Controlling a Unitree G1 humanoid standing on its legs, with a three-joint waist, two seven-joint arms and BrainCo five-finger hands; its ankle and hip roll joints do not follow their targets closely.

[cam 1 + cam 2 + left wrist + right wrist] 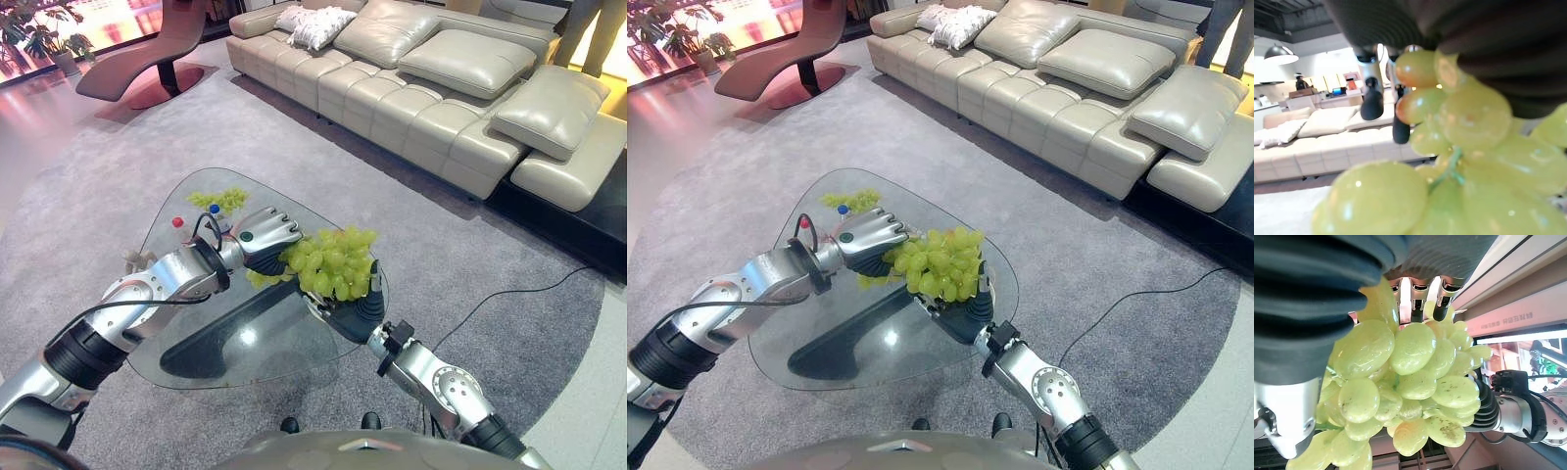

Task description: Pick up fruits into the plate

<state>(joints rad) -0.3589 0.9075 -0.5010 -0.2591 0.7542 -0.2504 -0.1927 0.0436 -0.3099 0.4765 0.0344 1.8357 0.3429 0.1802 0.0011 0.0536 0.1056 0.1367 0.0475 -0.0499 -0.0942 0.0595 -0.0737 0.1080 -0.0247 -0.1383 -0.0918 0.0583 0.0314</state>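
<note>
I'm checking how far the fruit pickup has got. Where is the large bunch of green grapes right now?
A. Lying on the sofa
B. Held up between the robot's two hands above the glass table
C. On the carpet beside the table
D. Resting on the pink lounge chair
B: the large grape bunch sits between the left hand and right hand, over the glass table.
</note>
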